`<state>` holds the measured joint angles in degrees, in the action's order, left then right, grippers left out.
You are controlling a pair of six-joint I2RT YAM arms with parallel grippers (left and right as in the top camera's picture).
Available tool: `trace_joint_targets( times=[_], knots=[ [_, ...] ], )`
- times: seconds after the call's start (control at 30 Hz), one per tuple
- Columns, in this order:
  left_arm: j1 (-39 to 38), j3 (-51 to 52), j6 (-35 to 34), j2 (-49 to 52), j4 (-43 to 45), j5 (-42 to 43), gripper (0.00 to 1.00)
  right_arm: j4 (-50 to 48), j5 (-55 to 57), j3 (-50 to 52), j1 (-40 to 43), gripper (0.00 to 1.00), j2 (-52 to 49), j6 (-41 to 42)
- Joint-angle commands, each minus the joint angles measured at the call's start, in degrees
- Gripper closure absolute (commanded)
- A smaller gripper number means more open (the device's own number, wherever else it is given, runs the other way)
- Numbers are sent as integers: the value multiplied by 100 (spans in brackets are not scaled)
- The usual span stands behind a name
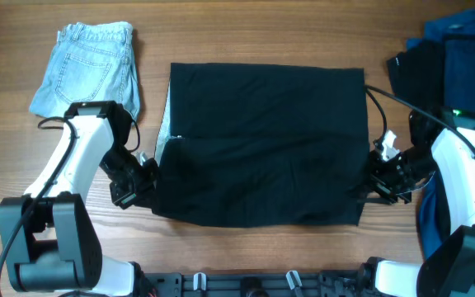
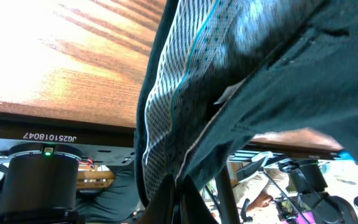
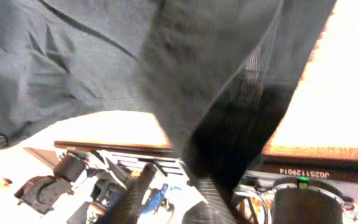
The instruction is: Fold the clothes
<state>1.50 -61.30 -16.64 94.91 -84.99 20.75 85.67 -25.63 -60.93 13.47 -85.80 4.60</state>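
The large black garment (image 1: 262,140) lies spread as a rough rectangle in the middle of the table, with a strip of pale lining (image 1: 165,124) showing at its left edge. My left gripper (image 1: 143,175) is at the garment's lower left edge. In the left wrist view this gripper (image 2: 180,202) is shut on the fabric, and the patterned lining (image 2: 185,87) hangs from it. My right gripper (image 1: 375,177) is at the lower right edge. In the right wrist view it (image 3: 169,202) stands open, and dark cloth (image 3: 104,56) drapes against one finger (image 3: 213,205).
Light-blue denim shorts (image 1: 89,66) lie at the back left. A heap of black and dark-blue clothes (image 1: 452,49) sits at the back right, close behind my right arm. Bare wooden table (image 1: 23,165) shows left of the garment.
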Motion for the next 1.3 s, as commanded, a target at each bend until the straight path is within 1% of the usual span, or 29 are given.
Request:
trace_joint_targets(
  times=[0.0, 0.03, 0.07, 0.1, 0.17, 0.23, 0.27, 0.3, 0.33, 0.37, 0.4, 0.47, 0.5, 0.53, 0.57, 0.63, 0.7, 0.77, 0.8, 0.83, 0.93, 1.03, 1.1, 1.27],
  knots=[
    [26, 44, -48, -50, -55, -131, 85, 157, 79, 42, 20, 39, 94, 160],
    [26, 44, -48, -50, -70, -127, 24, 170, 136, -39, 20, 26, 94, 162],
    [26, 42, -46, -50, -81, -107, 2, 186, 330, -181, 20, 23, 94, 293],
    [26, -24, -42, -50, -162, -111, 0, 199, 538, -446, 20, 22, 94, 345],
    [26, -361, -26, -55, -422, -136, 0, 199, 597, -1025, 20, 22, 94, 286],
    [26, -1062, -31, -127, -518, -133, 1, 90, 597, -1698, 20, 22, 94, 260],
    [26, -1513, -85, -129, -474, -120, 4, 20, 597, -1998, 20, 22, 87, 256],
    [20, -2057, -101, -127, -216, -107, 15, -94, 597, -2326, 20, 25, 44, 136],
    [13, -2363, -212, -127, 144, -107, 33, -149, 640, -2533, 20, 31, -31, 140],
    [15, -2570, -306, -127, 503, -111, 76, -199, 640, -2671, 17, 38, -122, 136],
    [13, -2684, -428, -127, 975, -107, 96, -341, 664, -2809, 17, 48, -293, 133],
    [-22, -2728, -481, -79, 2103, -109, 96, -713, 682, -2876, -39, 68, -776, -42],
    [-107, -2728, -479, 48, 2564, -109, 96, -970, 680, -2876, -129, 79, -1128, -168],
    [-184, -2728, -476, 155, 2865, -111, 96, -1204, 682, -2876, -205, 86, -1386, -236],
    [-407, -2728, -479, 529, 3644, -111, 96, -1930, 682, -2876, -417, 95, -2002, -313],
    [-564, -2728, -479, 916, 4203, -114, 96, -2614, 732, -2876, -592, 96, -2417, -310],
    [-695, -2728, -476, 1373, 4725, -127, 96, -3250, 1257, -2876, -765, 96, -2677, -302],
    [-754, -2728, -474, 1698, 5047, -149, 96, -3536, 1615, -2876, -833, 96, -2765, -291],
    [-796, -2728, -474, 1873, 5143, -317, 96, -3659, 1735, -2876, -839, 95, -2806, -289],
    [-844, -2728, -382, 2074, 5165, -612, 96, -3740, 1733, -2876, -839, 96, -2865, -293],
    [-914, -2728, -52, 2400, 5121, -984, 96, -3882, 1731, -2872, -844, 96, -3053, -291],
    [-916, -2728, -2, 2662, 5093, -1259, 96, -4011, 1729, -2870, -852, 96, -3438, -291],
    [-916, -2726, 22, 2743, 5047, -1381, 96, -4065, 1729, -2868, -866, 96, -3696, -291],
    [-997, -2721, 144, 3001, 5056, -1379, 96, -4492, 1731, -2865, -914, 96, -4321, -289]
  ],
)
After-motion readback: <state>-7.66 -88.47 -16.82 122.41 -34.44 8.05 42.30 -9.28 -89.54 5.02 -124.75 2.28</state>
